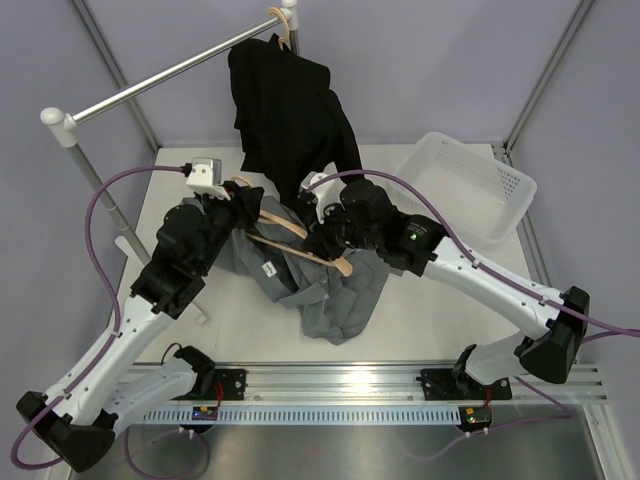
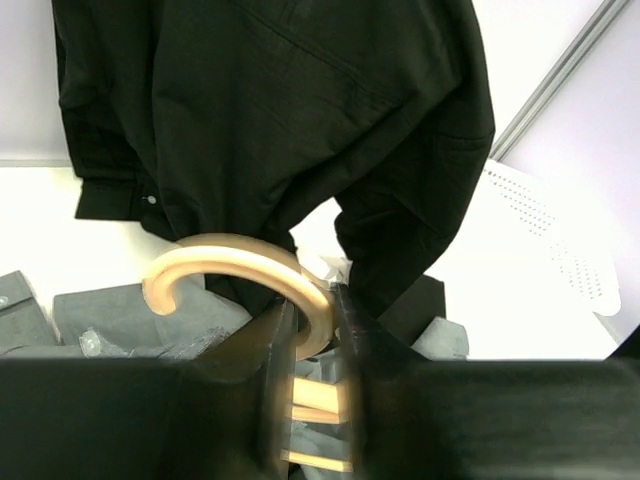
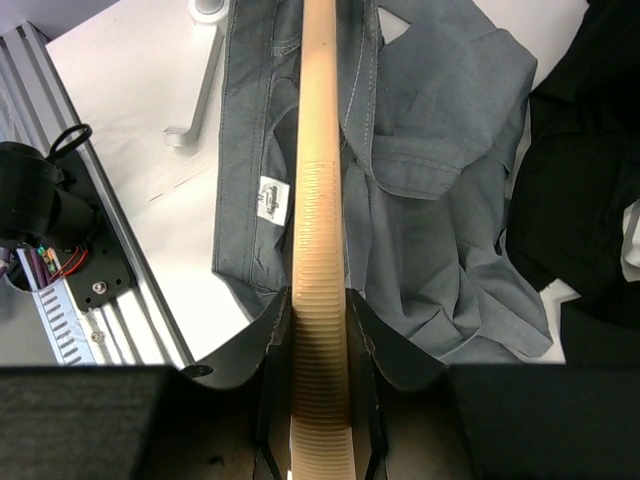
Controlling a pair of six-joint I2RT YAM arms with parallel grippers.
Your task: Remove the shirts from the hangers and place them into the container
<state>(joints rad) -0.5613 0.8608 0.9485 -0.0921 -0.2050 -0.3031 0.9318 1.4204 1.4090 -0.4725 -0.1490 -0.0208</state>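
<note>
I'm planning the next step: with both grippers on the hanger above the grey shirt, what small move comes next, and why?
Probably open the left gripper to let go of the hanger. The left gripper pinches its hook, the right gripper clamps its arm, and the grey shirt lies slack beneath, so the right gripper can hold the hanger alone.

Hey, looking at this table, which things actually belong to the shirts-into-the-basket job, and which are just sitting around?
Part of the job: grey shirt, black shirt, held wooden hanger, hanger on the rail, white laundry basket.
Just lying about: metal clothes rail, purple cables.
</note>
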